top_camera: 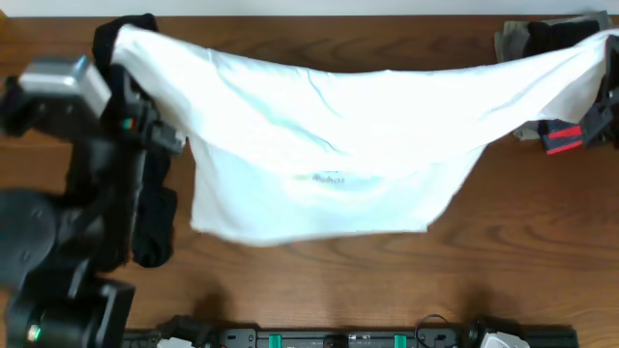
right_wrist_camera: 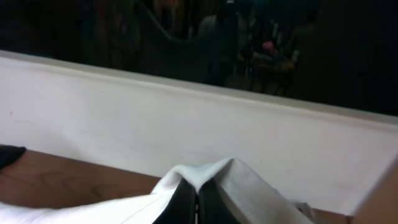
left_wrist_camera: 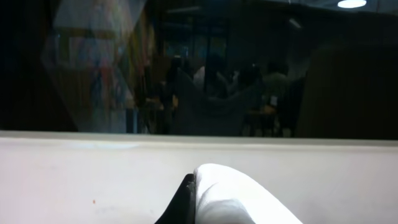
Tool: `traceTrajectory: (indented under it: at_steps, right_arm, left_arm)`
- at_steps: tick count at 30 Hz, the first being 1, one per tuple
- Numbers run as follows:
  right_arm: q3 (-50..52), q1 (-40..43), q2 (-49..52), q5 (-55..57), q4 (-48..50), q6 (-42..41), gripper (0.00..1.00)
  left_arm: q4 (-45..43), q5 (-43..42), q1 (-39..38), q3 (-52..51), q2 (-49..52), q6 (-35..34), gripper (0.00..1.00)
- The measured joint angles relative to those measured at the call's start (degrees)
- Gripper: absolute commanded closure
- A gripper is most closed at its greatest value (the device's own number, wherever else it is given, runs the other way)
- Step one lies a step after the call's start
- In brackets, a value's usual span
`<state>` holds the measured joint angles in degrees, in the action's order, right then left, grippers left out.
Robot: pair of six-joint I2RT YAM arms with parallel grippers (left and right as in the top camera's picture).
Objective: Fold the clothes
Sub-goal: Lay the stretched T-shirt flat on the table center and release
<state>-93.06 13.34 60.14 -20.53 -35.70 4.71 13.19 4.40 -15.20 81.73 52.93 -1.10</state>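
Note:
The white T-shirt (top_camera: 329,155) hangs stretched between my two grippers above the wooden table, its small print with grey lettering (top_camera: 329,179) facing up. My left gripper (top_camera: 121,39) is shut on the shirt's left end at the far left. In the left wrist view white cloth (left_wrist_camera: 230,196) drapes over the left gripper's dark finger (left_wrist_camera: 194,186). My right gripper (top_camera: 604,48) is shut on the shirt's right end at the far right. In the right wrist view its two black fingers (right_wrist_camera: 198,199) are pressed together under a peak of cloth (right_wrist_camera: 211,171).
A black garment (top_camera: 155,222) lies on the wooden table (top_camera: 522,251) under the left arm. Folded grey, black and coral-striped garments (top_camera: 556,130) sit at the back right. A white wall (right_wrist_camera: 124,118) runs behind the table.

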Motion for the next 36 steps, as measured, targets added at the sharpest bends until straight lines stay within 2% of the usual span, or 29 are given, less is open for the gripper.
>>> traceTrajectory:
  at_steps: [5,8,14,18,24,28,31,36]
  right_arm:
    - [-0.2,0.0,8.0,-0.3,3.8,0.4,0.99]
    - [-0.2,0.0,15.2,-0.3,9.4,0.6,0.99]
    - [-0.1,-0.8,28.4,-1.0,27.9,-0.5,0.99]
    - [-1.5,-1.7,32.6,-3.2,36.8,-3.0,0.99]
    - [-13.4,-2.1,34.0,-5.2,35.6,-4.8,0.99]
    - [-20.0,-2.0,32.8,-5.6,30.5,-4.9,0.99]
    - [-21.2,-2.0,31.7,-5.8,24.4,-4.3,0.99]
    - [-21.6,-2.0,32.4,-6.1,3.6,-0.9,0.99]
  left_arm:
    - [-6.2,-0.2,0.0,0.1,9.7,-0.5,0.94]
    - [-14.8,-0.4,0.1,0.2,18.7,-0.9,0.94]
    - [-34.3,-1.3,1.1,1.4,36.7,-2.4,0.94]
    - [-38.0,-3.1,2.2,8.7,46.2,-3.9,0.94]
    - [-31.1,-8.0,2.8,24.3,48.7,-4.5,0.94]
    - [-21.1,-10.6,2.8,32.1,45.7,-4.5,0.94]
    - [-10.3,-12.0,2.8,34.1,42.6,-4.5,0.94]
    - [14.2,-13.1,2.8,34.4,41.7,-4.5,0.94]
